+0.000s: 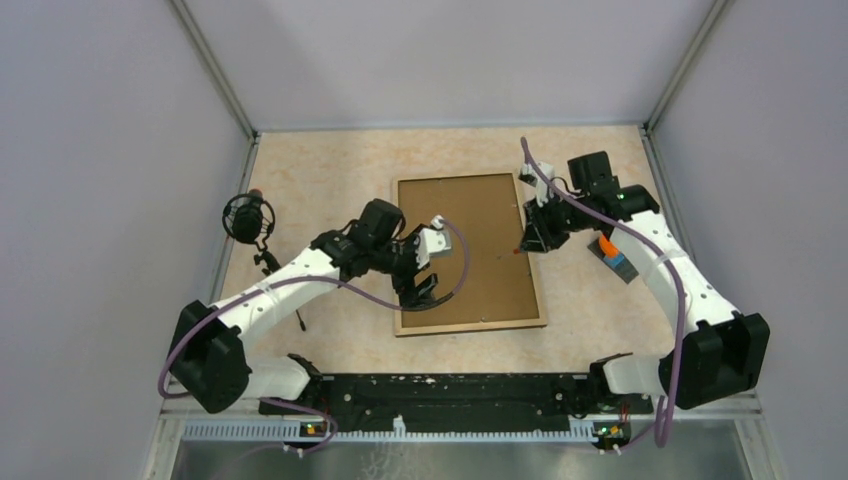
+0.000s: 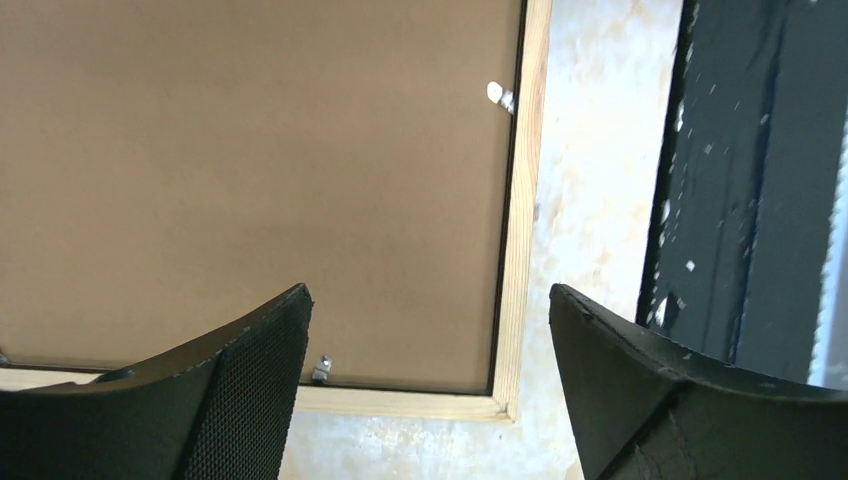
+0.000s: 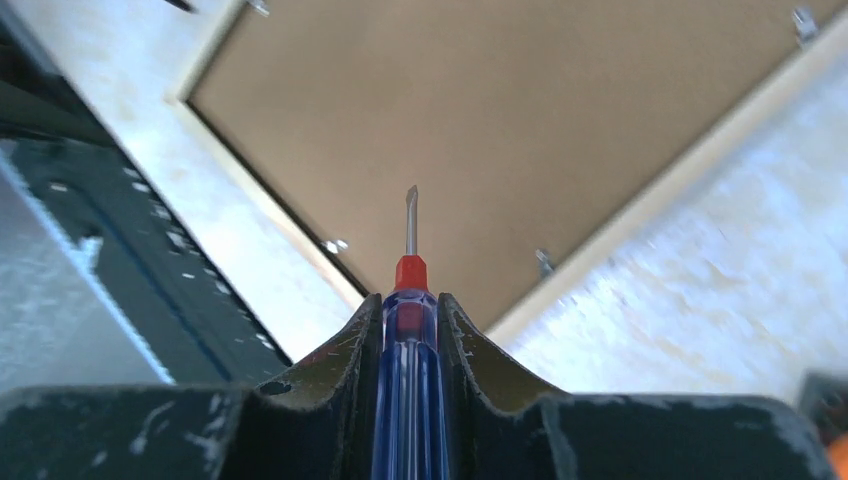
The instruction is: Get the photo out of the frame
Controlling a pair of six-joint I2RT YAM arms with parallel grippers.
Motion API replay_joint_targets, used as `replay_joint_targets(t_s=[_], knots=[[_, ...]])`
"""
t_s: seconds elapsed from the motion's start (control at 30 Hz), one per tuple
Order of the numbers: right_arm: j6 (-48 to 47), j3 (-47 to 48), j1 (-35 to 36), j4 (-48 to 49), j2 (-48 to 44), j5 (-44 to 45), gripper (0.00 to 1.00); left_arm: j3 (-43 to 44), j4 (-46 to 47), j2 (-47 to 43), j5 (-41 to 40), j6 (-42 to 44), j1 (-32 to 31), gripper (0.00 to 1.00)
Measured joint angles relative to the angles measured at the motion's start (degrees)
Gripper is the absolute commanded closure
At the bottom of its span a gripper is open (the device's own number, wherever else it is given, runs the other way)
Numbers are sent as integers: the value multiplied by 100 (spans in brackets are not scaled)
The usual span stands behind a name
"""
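The frame (image 1: 468, 252) lies face down, long axis twelve to six, the photo hidden under its board; the right gripper (image 1: 530, 238), clenched on a screwdriver (image 3: 410, 300), hovers at its three o'clock edge by a retaining tab (image 3: 543, 262), and the left gripper (image 1: 425, 292), jaws spread and empty, hangs over seven o'clock.

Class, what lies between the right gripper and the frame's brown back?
A screwdriver: clamped in the right gripper, its blade points at the frame, seen in the right wrist view.
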Motion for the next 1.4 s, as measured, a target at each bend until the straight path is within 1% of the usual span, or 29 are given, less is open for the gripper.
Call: replay_joint_targets(t_s=[0.13,0.3,0.67,1.13,1.4], knots=[[-297,-330,0,-26,-181,944,100,-350,-50,114,-354,365,-201,11],[-560,-555,0,74,-254,1567,100,-527,-22,413,-640,575,-494,8],[-1185,-1156,160,479,-378,2168,100,-603,181,778,-1121,835,-1073,9],[-1534,-1491,697,809,-411,2555,100,-750,240,938,-1320,898,-1287,10],[-1694,-1534,831,984,-409,2876,100,-769,337,955,-1384,898,-1342,11]])
